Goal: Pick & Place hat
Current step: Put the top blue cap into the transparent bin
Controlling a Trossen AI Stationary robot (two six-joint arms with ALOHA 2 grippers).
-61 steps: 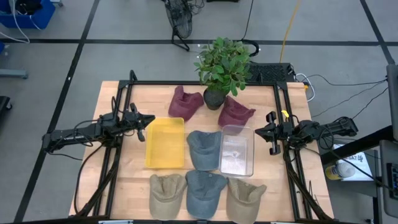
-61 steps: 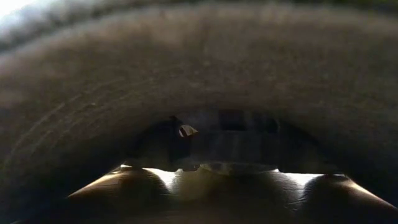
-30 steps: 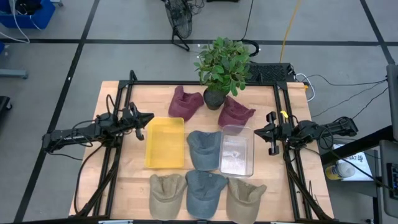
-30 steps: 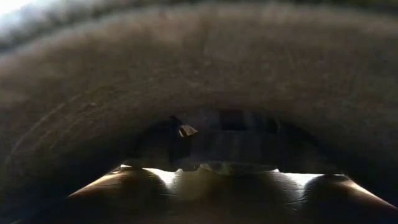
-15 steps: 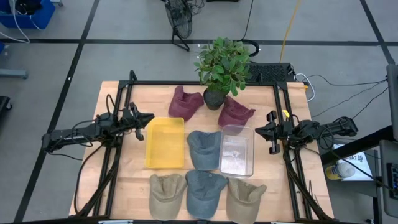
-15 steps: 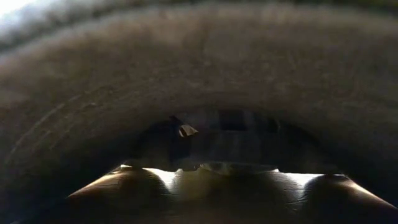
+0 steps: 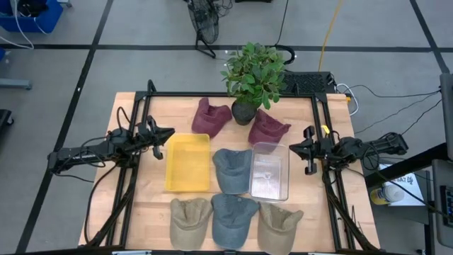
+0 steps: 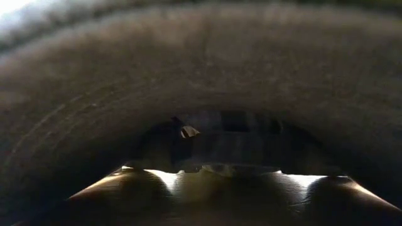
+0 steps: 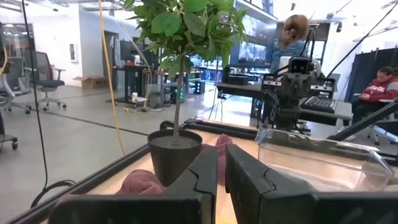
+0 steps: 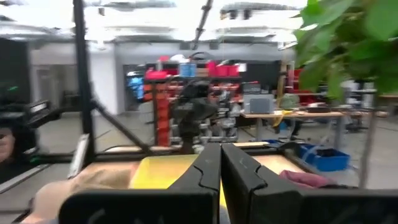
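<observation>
Several caps lie crown-up on the wooden table (image 7: 134,184): two maroon (image 7: 211,117) (image 7: 268,127), two blue-grey (image 7: 228,170) (image 7: 233,218), two tan (image 7: 190,222) (image 7: 279,227). Between them sit a yellow tray (image 7: 188,162) and a clear bin (image 7: 270,171). My left gripper (image 7: 172,133) (image 9: 221,171) hovers at the left edge, fingers nearly together, holding nothing. My right gripper (image 7: 294,150) (image 10: 219,163) hovers at the right edge, shut and empty. Dark cloth close to the lens fills most of the low view.
A potted plant (image 7: 253,78) stands at the table's far edge between the maroon caps, its pot (image 9: 175,152) just ahead of my left gripper. A black frame (image 7: 226,95) rims the table. People sit at desks in the room beyond (image 9: 379,87).
</observation>
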